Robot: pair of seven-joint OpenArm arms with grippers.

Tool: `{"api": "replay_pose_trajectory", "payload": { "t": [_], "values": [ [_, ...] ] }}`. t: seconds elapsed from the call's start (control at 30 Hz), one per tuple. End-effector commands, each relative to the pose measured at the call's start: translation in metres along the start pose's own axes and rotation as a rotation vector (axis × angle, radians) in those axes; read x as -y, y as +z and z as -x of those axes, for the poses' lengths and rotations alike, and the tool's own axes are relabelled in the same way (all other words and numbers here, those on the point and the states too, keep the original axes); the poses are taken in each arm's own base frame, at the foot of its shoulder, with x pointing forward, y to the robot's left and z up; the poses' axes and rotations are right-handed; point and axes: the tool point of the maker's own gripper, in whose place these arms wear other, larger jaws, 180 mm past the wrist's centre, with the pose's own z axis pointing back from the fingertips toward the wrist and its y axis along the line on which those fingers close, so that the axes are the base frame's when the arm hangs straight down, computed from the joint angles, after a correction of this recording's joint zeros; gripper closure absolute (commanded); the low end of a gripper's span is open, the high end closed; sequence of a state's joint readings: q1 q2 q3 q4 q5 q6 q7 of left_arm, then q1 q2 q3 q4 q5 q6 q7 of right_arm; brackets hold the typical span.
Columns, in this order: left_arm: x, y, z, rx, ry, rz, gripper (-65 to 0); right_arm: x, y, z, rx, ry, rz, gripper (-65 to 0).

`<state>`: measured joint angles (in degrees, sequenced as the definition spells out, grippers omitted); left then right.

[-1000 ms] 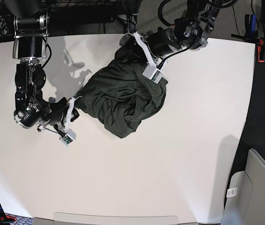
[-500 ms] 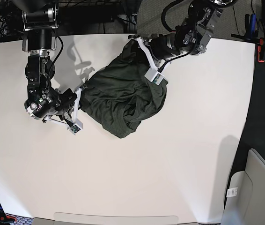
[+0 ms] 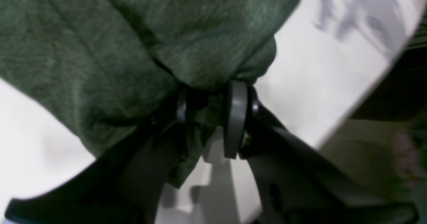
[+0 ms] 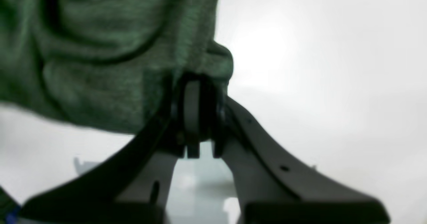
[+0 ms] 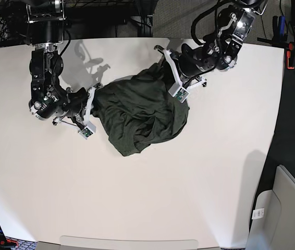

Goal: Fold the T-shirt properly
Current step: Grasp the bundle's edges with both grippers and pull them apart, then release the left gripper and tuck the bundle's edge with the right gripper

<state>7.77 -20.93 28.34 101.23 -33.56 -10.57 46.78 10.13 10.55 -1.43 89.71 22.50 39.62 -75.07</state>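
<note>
The T-shirt point(image 5: 139, 112) lay bunched on the white table point(image 5: 189, 198), toward its far side. The left gripper point(image 5: 169, 75) pinched its far edge, and the right gripper point(image 5: 91, 104) pinched its left edge, both clamped on fabric.

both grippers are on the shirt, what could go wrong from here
The dark olive-green knit T-shirt is still a bunched heap, so pulling may spread it twisted. The left gripper and right gripper each pinch only a small edge of thin fabric, which could slip free.
</note>
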Motion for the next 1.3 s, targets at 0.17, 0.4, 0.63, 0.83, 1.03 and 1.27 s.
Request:
{"api": "replay_pose_trajectory", "payload": {
  "t": [0.17,0.4,0.63,0.83,1.03,1.27],
  "values": [
    [-0.037,0.001,-0.02,0.011,-0.048,-0.089,-12.9,-0.018,0.008,0.004,0.018,0.014,-0.048,-5.0],
    [-0.047,0.003,-0.054,0.063,-0.088,-0.111,-12.9,-0.023,0.011,0.006,0.028,0.022,-0.052,-5.0],
    [-0.044,0.033,-0.064,0.124,-0.127,-0.13,-12.9,-0.014,0.037,0.001,0.065,0.086,0.021,-4.9],
    [-0.063,0.073,-0.054,0.179,-0.054,-0.223,-12.9,-0.008,0.076,0.005,0.16,0.061,0.061,-4.9],
    [-0.077,0.091,-0.031,0.183,0.035,-0.287,-12.9,-0.026,0.07,-0.019,0.198,0.127,0.003,-4.9],
    [-0.074,0.09,-0.021,0.173,0.075,-0.286,-12.9,-0.07,0.032,-0.064,0.163,0.295,-0.071,-4.9]
  ]
}}
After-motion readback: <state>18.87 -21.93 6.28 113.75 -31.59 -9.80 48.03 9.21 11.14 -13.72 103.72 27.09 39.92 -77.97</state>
